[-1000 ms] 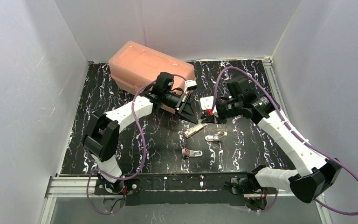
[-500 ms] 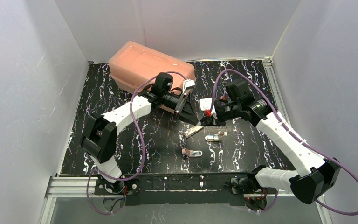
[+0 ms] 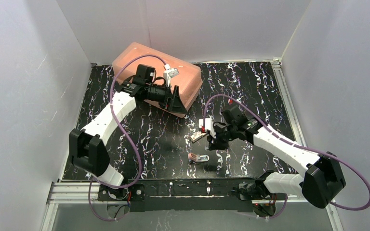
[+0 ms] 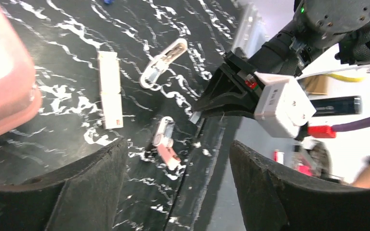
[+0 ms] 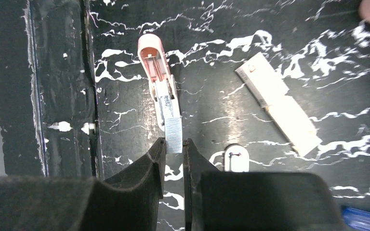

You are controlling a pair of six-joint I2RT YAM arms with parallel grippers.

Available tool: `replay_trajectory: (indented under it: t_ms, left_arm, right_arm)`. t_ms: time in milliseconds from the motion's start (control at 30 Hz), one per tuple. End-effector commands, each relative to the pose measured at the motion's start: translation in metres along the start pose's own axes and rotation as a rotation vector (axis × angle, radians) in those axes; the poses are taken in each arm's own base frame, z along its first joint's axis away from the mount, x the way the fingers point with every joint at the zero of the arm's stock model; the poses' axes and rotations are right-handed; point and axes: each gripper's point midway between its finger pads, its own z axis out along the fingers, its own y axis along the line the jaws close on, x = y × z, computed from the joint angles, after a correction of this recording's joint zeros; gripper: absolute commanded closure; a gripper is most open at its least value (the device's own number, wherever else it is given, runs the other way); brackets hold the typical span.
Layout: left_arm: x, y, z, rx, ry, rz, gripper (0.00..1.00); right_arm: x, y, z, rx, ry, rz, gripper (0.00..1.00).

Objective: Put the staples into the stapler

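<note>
The right pincer [image 5: 173,147] was pinching a grey staple strip [image 5: 173,134] low over the tabletop [image 3: 125,139]. The pink stapler [image 5: 155,67] lay open at its 12 o'clock, with the metal rail pointing at the strip. Whether the two touched could not be told. A small carton [image 5: 277,103] lay at 2 o'clock. The left pincer [image 3: 176,100] stood spread wide at 10 o'clock from the right one, just beside the pink tub [image 3: 154,65].

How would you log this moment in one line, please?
left gripper open, empty | right gripper shut on staple strip | strip pointing at pink stapler
</note>
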Motion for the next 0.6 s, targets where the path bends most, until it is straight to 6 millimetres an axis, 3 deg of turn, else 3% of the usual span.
replay_trajectory:
  t_ms: [0, 233, 567]
  left_arm:
    - [-0.007, -0.010, -0.035, -0.175, -0.047, 0.235, 0.22]
    - [-0.008, -0.001, -0.060, -0.344, -0.073, 0.361, 0.11]
    - [-0.009, 0.001, -0.075, -0.393, -0.109, 0.380, 0.06]
  right_arm:
    - [0.005, -0.007, 0.017, 0.066, 0.025, 0.017, 0.87]
    - [0.010, -0.004, 0.035, 0.093, 0.074, 0.008, 0.88]
    - [0.021, 0.002, 0.047, 0.075, 0.116, 0.006, 0.88]
